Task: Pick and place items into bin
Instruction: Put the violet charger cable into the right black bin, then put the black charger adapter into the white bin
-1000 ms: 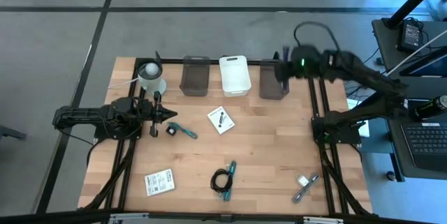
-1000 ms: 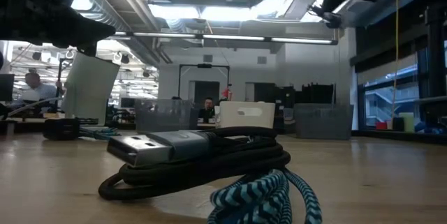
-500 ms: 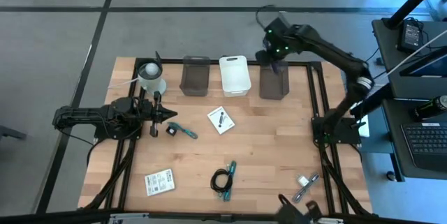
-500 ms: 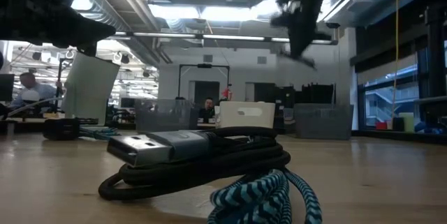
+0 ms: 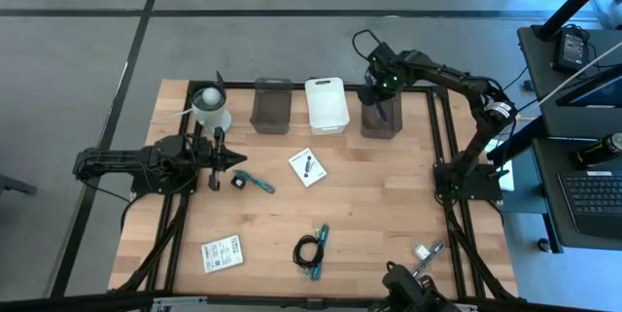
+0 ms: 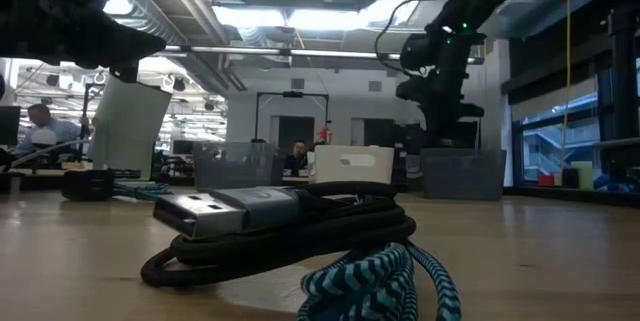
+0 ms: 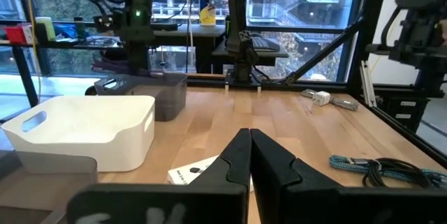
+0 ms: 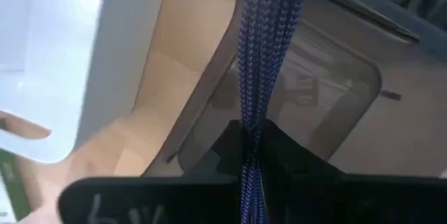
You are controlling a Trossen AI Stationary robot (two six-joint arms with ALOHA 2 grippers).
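Observation:
My right gripper (image 5: 381, 96) hangs over the right grey bin (image 5: 379, 120) at the table's far edge, pointing steeply down and shut on a purple braided cable (image 8: 265, 35). On the table lie a white card (image 5: 307, 166), a white packet (image 5: 222, 254), a black coiled cable (image 5: 311, 250) with a teal braided one, a teal braided cable beside a small black cube (image 5: 236, 183), and a grey cable bundle with a white plug. My left gripper (image 5: 236, 160) waits shut at the left, level above the table. My right gripper pinches a bundle of the purple cable's strands (image 8: 250, 123) between its two fingers. The fingers come from above, slanting down, and lie along the strands. The cable hangs below them, lifted clear of the table, over the grey bin's open top (image 8: 314, 91).
A white bin (image 5: 327, 105) and another grey bin (image 5: 271, 106) stand to the left of the right grey bin. The white cup with a ball (image 5: 210, 106) stands at the far left. The wooden tabletop (image 5: 369, 205) shows bare between the items.
My right gripper has swung in from higher up near the far right corner, come down over the right grey bin and tipped to point more steeply down, staying shut on the purple cable.

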